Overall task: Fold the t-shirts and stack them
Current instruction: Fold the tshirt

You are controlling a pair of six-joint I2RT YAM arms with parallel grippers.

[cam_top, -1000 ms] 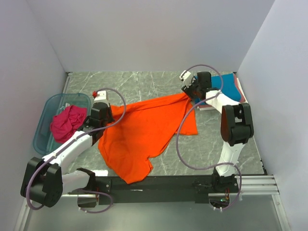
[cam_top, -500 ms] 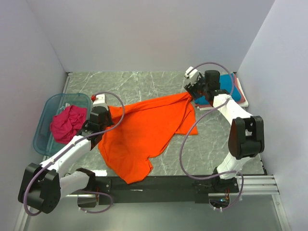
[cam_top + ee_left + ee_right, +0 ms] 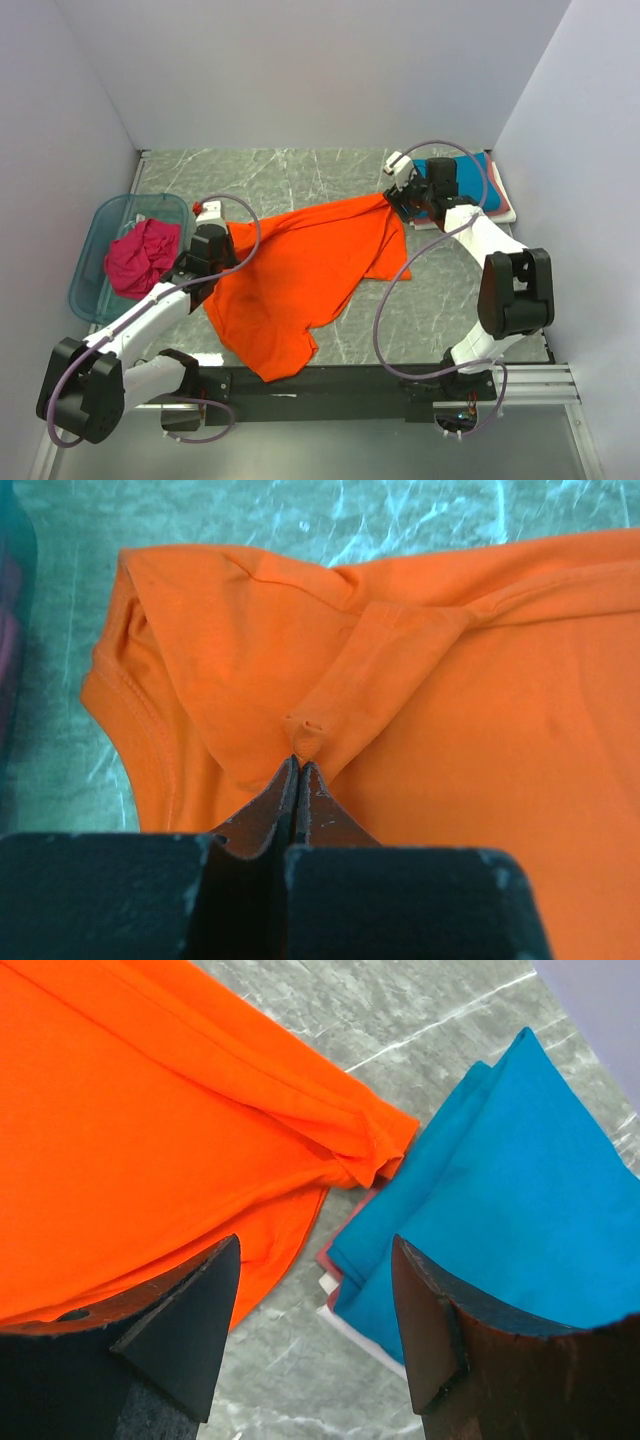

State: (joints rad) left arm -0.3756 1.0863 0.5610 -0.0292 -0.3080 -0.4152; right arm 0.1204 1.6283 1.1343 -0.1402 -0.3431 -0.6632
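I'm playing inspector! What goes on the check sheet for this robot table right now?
Surface: grey marbled table, flat.
Job's things: orange t-shirt spread out, rumpled; teal t-shirt folded on top of a stack at far right, with pink and white edges showing beneath; magenta t-shirt bunched in the tub.
Clutter: see-through blue tub at left.
End effectors: left end effector shut, pinching a fold of the orange t-shirt; right end effector open, holding nothing, over the orange corner beside the stack.
Cables: purple cables looping from both arms.
Surroundings: plain pale walls on three sides; black rail at the near edge.
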